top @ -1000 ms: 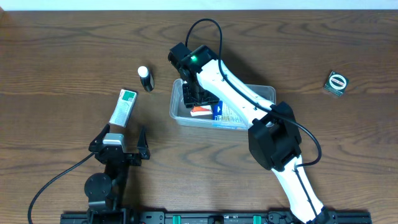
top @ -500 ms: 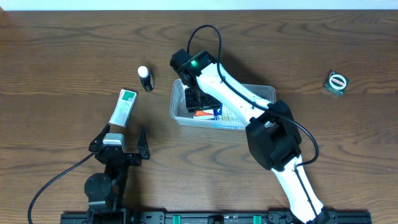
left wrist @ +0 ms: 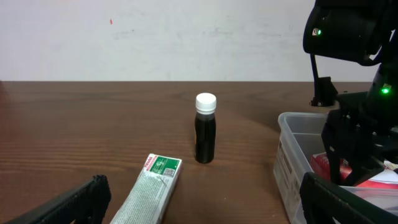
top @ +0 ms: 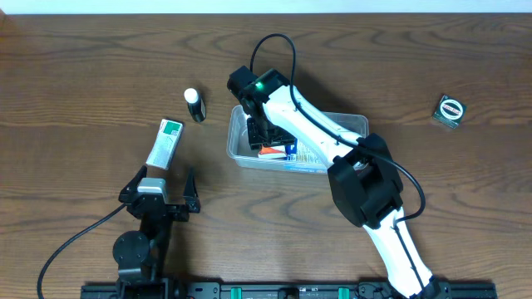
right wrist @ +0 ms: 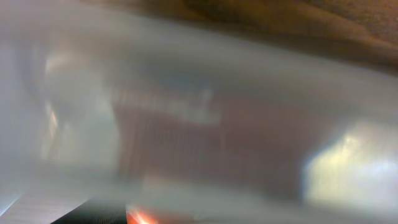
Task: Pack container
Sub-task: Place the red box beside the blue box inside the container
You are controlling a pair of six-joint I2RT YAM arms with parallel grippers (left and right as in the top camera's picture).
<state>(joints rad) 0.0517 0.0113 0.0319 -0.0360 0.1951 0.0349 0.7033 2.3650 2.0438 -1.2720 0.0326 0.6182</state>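
The clear plastic container (top: 349, 124) stands at mid-table and shows at the right of the left wrist view (left wrist: 291, 155). My right gripper (top: 262, 137) reaches down into its left end and is part open over a red and white box (top: 268, 151), low in the tub. The gripper's dark fingers show over that box in the left wrist view (left wrist: 349, 152). The right wrist view is a blur of the tub wall, with an orange-red bit of the box (right wrist: 138, 216) at the bottom edge. A blue box (top: 293, 148) lies beside it in the tub. My left gripper (top: 164, 178) is open and empty near the front left (left wrist: 202, 208).
A green and white toothpaste box (top: 165, 143) lies ahead of my left gripper (left wrist: 155, 190). A black bottle with a white cap (top: 194, 105) stands left of the container (left wrist: 205, 129). A small dark box with a round label (top: 450, 110) sits far right.
My right gripper sank a little deeper into the container with the red box, then held still. The left arm has not moved.
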